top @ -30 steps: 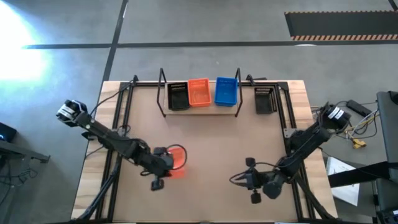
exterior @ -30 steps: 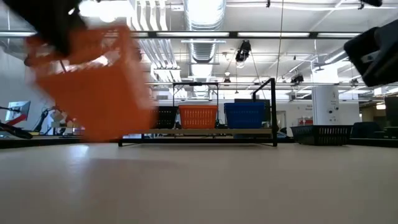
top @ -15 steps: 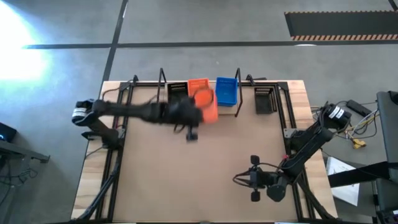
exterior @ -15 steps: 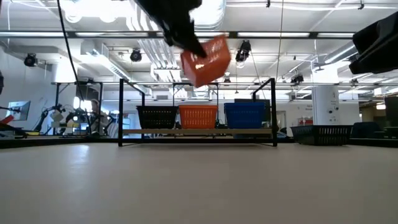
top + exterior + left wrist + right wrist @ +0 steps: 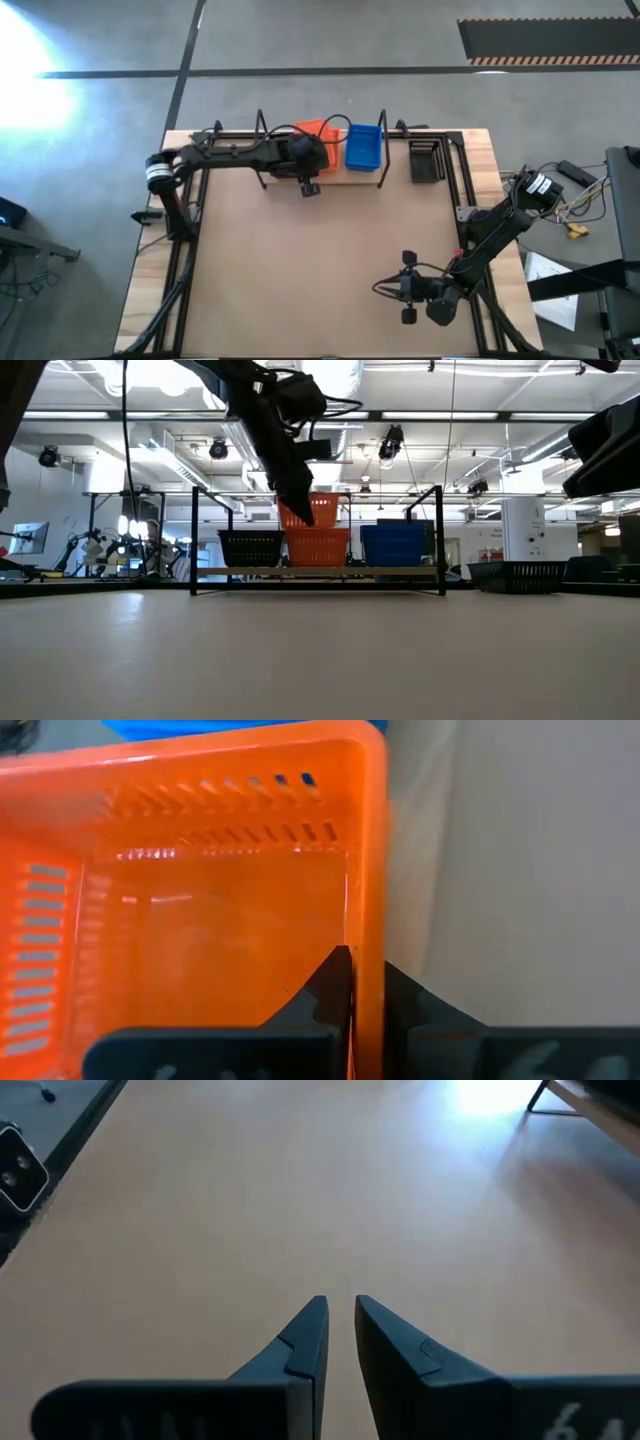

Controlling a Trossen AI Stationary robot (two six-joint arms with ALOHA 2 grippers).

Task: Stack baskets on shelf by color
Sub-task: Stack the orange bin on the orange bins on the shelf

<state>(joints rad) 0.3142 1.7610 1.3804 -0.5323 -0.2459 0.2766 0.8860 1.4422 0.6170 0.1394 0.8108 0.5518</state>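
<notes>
My left gripper (image 5: pixel 305 158) (image 5: pixel 300 500) reaches over the shelf (image 5: pixel 345 174) (image 5: pixel 400 572) at the far edge, shut on an orange basket (image 5: pixel 314 130) (image 5: pixel 324 510) (image 5: pixel 200 890). That basket hangs tilted just over a second orange basket (image 5: pixel 318 546) resting on the plank; whether the two touch I cannot tell. A black basket (image 5: pixel 250 547) and a blue basket (image 5: pixel 363 147) (image 5: pixel 393 545) flank it on the plank. My right gripper (image 5: pixel 405 288) (image 5: pixel 340 1320) waits near the near right corner, open by a narrow gap, touching nothing. My left gripper pinches one side wall (image 5: pixel 368 920) of the orange basket at its rim. One finger (image 5: pixel 335 982) is inside the basket and the other outside. The fingers come from above, slanting down toward the shelf. The basket is tilted below them.
More black baskets (image 5: pixel 425 160) (image 5: pixel 520 573) sit right of the shelf by the far right corner. The shelf's upright wire loops (image 5: pixel 438 540) stand at both ends. Bare brown tabletop (image 5: pixel 330 260) spans the middle and near side.
My left gripper has carried the orange basket from the near left part of the table up and toward the far edge. It has then come down over the orange basket on the shelf. The held basket has stayed in the hold and turned as it went.
</notes>
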